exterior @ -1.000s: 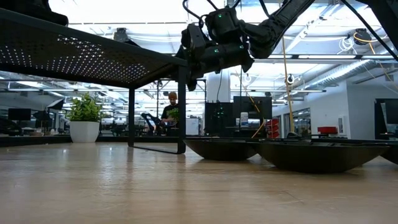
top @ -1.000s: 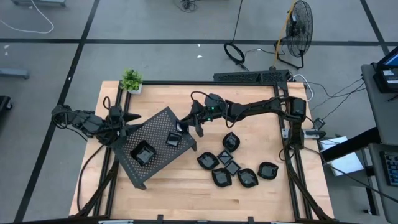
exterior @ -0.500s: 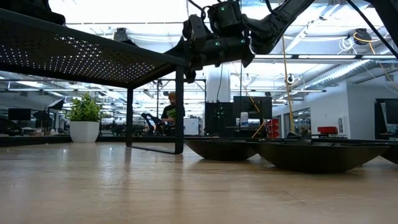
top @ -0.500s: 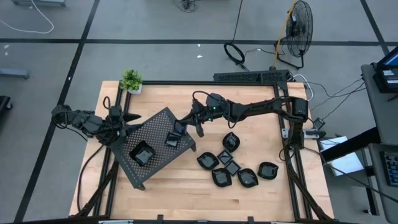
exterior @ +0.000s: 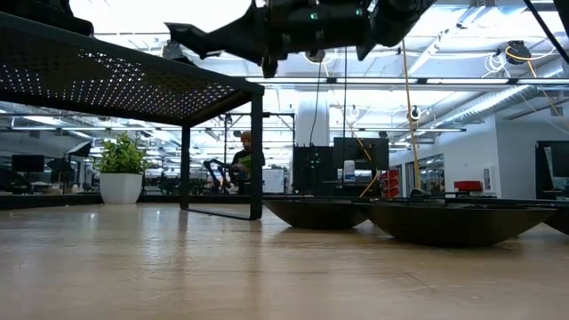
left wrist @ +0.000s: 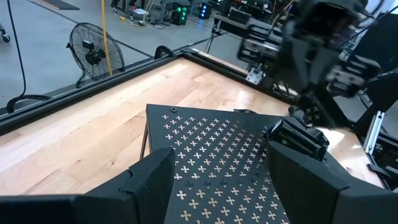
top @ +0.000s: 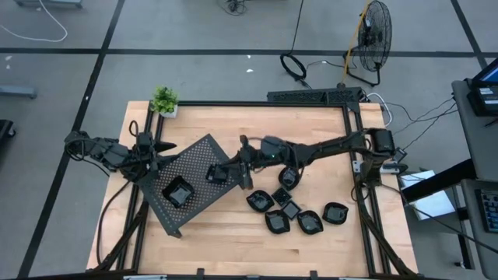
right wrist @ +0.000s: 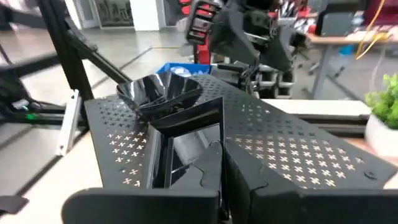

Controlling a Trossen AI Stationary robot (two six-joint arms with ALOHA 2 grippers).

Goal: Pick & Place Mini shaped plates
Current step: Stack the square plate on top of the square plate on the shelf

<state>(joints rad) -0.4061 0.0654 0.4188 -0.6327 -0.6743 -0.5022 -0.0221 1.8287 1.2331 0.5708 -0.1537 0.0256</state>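
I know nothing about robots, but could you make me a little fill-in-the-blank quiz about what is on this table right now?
1. The right end effector is shut on a small black ____.
2. It holds it above the perforated metal ____, where two other plates already sit.
3. The small green plant stands at a ____ of the table.
4. The left end effector waits with its fingers ____.

Missing words: plate; tray; corner; open

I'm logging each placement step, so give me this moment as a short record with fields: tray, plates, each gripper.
tray: perforated tray raised on legs, on the table's left half
plates on tray: one small square plate and one larger bowl-like plate
plate in grip: small square plate, over the tray's right part
plates on table: seven in a cluster, right of the tray
right gripper: shut on the small square plate
left gripper: open, waiting at the tray's left corner
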